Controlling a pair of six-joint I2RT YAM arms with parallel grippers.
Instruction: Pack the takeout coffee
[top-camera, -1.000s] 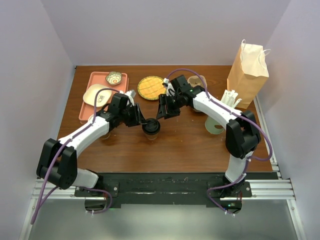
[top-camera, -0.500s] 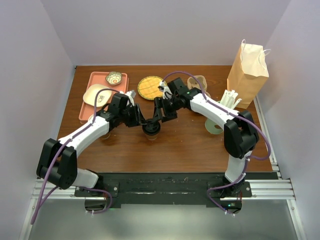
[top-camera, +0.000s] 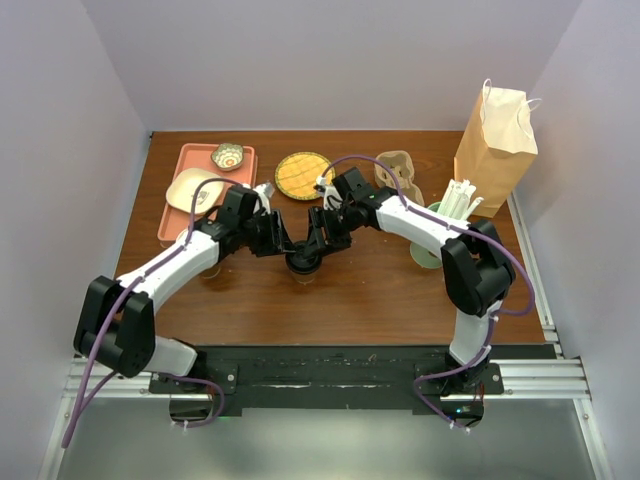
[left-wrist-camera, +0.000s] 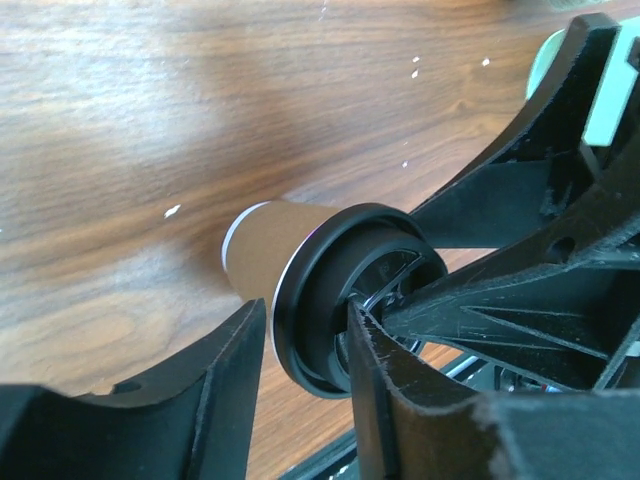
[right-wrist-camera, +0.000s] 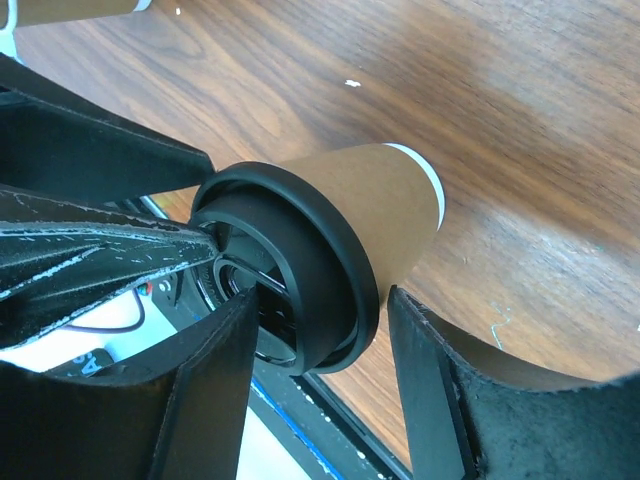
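Coffee (top-camera: 303, 262): we see it upright at centre frame on the table (top-camera: 380, 290).
Left gripper (top-camera: 288, 246): part-open and opening at the lid's left side.
Right gripper (top-camera: 314, 244): fingers (right-wrist-camera: 200, 400) straddle the lid; whether they grip, we cannot tell.

1. No text, label, brand, number or sign can be read in any view.
2. The takeout coffee (right-wrist-camera: 385, 205), at the centre of both wrist views, shows a plain brown wall and a plain black lid. The raised moulding on the lid's top is partly hidden and too blurred to read.
3. The paper bag (top-camera: 497, 135), upper right of the top view, shows a plain face.
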